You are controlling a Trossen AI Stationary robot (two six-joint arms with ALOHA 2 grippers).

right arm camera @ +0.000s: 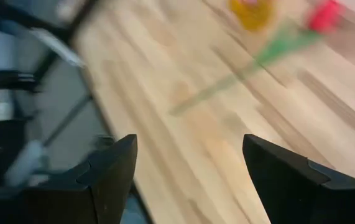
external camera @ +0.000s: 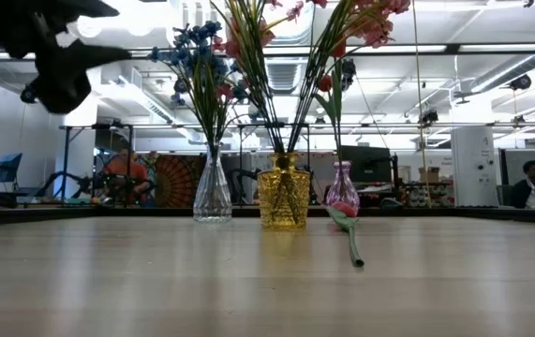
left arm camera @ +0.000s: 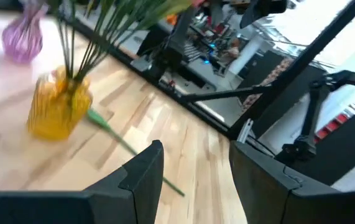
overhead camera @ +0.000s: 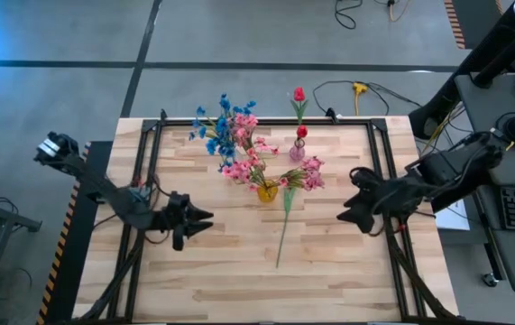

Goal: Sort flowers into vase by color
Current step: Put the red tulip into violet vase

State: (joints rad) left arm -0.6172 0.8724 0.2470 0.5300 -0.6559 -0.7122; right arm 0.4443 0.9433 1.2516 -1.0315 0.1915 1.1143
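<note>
Three vases stand in the middle of the table. A clear one (external camera: 213, 192) holds blue blossoms (overhead camera: 221, 131), a yellow one (overhead camera: 267, 191) holds pink sprays, and a small pink one (overhead camera: 297, 152) holds red tulip buds (overhead camera: 299, 95). One flower lies flat on the wood: its green stem (overhead camera: 284, 226) runs toward the near edge and its pink-red head sits beside the yellow vase. My left gripper (overhead camera: 201, 221) hovers open to the left of that stem. My right gripper (overhead camera: 347, 200) hovers open to its right. Neither holds anything.
Dark rails (overhead camera: 140, 190) run along the table's left and right sides under both arms. Bare wood lies between the lying stem and the near edge (overhead camera: 266, 307). Cables and a yellow plug (overhead camera: 358, 88) lie on the floor beyond the far edge. People sit in the room behind (external camera: 529, 183).
</note>
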